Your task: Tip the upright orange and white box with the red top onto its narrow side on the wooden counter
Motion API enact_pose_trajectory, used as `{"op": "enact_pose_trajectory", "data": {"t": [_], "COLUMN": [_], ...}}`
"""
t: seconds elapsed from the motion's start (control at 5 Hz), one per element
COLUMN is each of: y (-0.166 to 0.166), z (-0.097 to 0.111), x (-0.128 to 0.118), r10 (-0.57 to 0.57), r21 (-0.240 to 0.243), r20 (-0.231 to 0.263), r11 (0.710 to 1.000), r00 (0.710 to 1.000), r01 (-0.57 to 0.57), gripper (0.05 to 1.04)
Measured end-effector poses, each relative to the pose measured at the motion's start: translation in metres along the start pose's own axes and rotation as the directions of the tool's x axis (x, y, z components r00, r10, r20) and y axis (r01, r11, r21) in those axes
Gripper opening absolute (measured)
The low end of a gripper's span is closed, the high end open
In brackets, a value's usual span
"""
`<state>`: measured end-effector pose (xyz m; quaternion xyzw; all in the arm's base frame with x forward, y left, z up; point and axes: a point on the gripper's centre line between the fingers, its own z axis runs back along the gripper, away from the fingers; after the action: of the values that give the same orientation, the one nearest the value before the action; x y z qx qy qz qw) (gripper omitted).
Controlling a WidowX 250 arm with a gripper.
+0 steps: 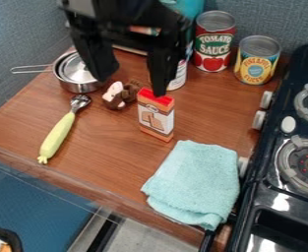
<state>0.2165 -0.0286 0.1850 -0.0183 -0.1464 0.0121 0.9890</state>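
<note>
Overhead, hand: the black hand [131, 86] hangs over the orange box, its two fingers [163, 64] spread well apart and pinching nothing; one fingertip meets the red top of the box in the view, but whether it touches cannot be told.
Box: the orange box [157, 118], with a pale front panel, stands upright on the wooden bench [97, 147].
Plush toy: a small brown and white plush toy [116, 95] lies near the orange box, just to its left, seen below the gap between the fingers.
Pot: a shiny metal pot [81, 86] sits up and to the left of the orange box, past the plush toy, its wire handle [31, 69] pointing away from the box.
Scoop: a metal-headed scoop with a yellow-green grip [57, 133] lies to the left of the orange box, well apart from it, its head towards the pot.
Cloth: a folded light turquoise cloth [196, 182] lies flat on the near side of the orange box, a little to the right.
Cans: a red can [214, 42] and a yellow and blue can [257, 60] stand upright behind the orange box, to the right; a white-sided can [178, 76] stands nearer to it, partly hidden by a finger.
Stove: a black toy stove [274, 206] with round burners stands to the right of the orange box, beyond the cloth.
</note>
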Motion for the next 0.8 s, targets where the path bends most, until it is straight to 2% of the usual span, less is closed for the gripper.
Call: {"op": "enact_pose_trajectory", "data": {"t": [0.2, 0.4, 0.6, 0.8], "y": [0.002, 0.012, 0.029, 0.033], "z": [-0.019, -0.049, -0.086, -0.118], "x": [0.003, 0.004, 0.004, 0.004], "r10": [-0.092, -0.150, -0.209, -0.229], "r21": [-0.003, -0.019, -0.048, -0.050], "r20": [0.069, 0.107, 0.172, 0.211], "r11": [0.996, 0.988, 0.974, 0.968], "r00": [0.993, 0.983, 0.963, 0.950], "r01": [0.092, 0.153, 0.220, 0.244], "gripper": [1.001, 1.001, 1.001, 1.001]}}
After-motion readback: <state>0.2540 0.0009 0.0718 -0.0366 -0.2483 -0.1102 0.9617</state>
